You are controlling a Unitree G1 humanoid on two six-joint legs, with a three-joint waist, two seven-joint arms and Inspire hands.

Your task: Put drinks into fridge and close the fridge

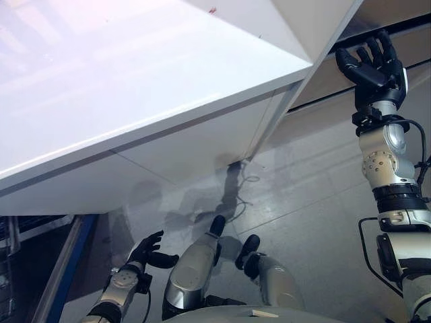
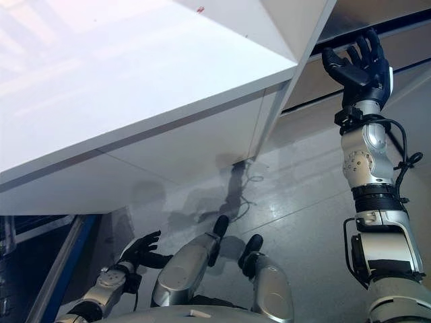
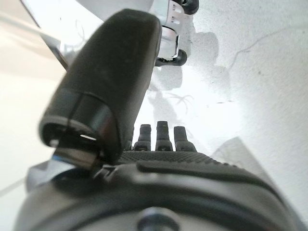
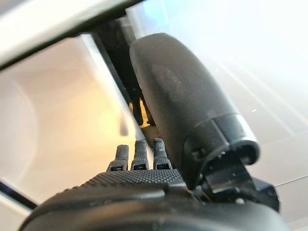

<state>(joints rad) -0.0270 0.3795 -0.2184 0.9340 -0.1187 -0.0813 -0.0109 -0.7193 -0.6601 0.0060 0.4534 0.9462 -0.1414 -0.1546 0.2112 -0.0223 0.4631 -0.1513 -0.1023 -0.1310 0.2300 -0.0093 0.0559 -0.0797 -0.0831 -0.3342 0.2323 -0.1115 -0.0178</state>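
Observation:
A big white counter [image 1: 135, 101] spans the upper left of the eye views, its slanted white panels ending in an edge at the upper right. My right hand [image 1: 374, 67] is raised beside that edge, open with straight fingers and holding nothing. In the right wrist view its thumb [image 4: 183, 96] and fingers [image 4: 139, 159] point at a dark narrow gap [image 4: 118, 57] between a white panel and a pale panel. My left hand [image 1: 147, 252] hangs low at the lower left, open and empty. It also shows in the left wrist view [image 3: 110, 82] above the floor.
Grey tiled floor [image 1: 316, 202] lies below the counter. A blue-edged frame [image 1: 67, 269] with dark shelving stands at the lower left. A beige panel with a dark slot [image 1: 417, 40] runs behind my right hand.

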